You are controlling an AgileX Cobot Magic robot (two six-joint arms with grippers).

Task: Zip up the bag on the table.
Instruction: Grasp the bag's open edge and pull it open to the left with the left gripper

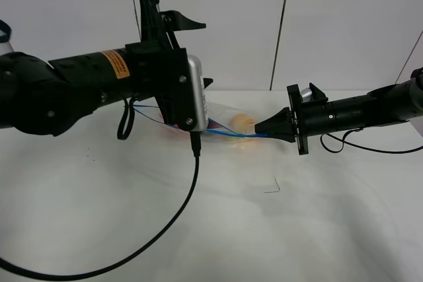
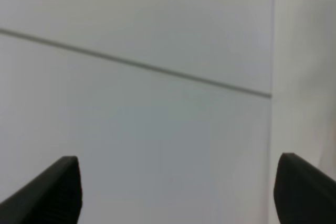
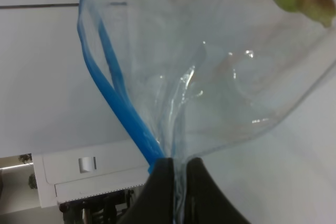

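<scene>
Across the white table (image 1: pixel 317 229), which filled the near half of the high view, my two arms reached in from left and right toward the bag (image 1: pixel 228 125), which lay mid-table toward the far edge. My left arm (image 1: pixel 79 80) was the biggest thing there, and it covered the bag's left part. My left gripper (image 1: pixel 170 18) stood raised above the bag, jaws spread as wide as they go and holding nothing. Its own camera saw mostly the wall (image 2: pixel 157 35). My right gripper (image 1: pixel 263 129) was clamped tight on the bag's right corner, where the blue zip strip (image 3: pixel 113 103) ended, with the film bunched between the fingertips (image 3: pixel 157 192).

I judged this to be the anchoring step: the corner was held but the seal was not yet run. Seen from my right wrist, the strip's two tracks parted into a loop away from the pinch, so the mouth looked open. The next move would call for my left jaws to come down beside the pinch, close over both tracks and slide left while the right held firm.

A yellow fruit (image 1: pixel 241 122) showed through the film. The reddish patch (image 1: pixel 173 130) under my left wrist was probably another item, too covered to name. I could not see how far the strip ran to the left.
</scene>
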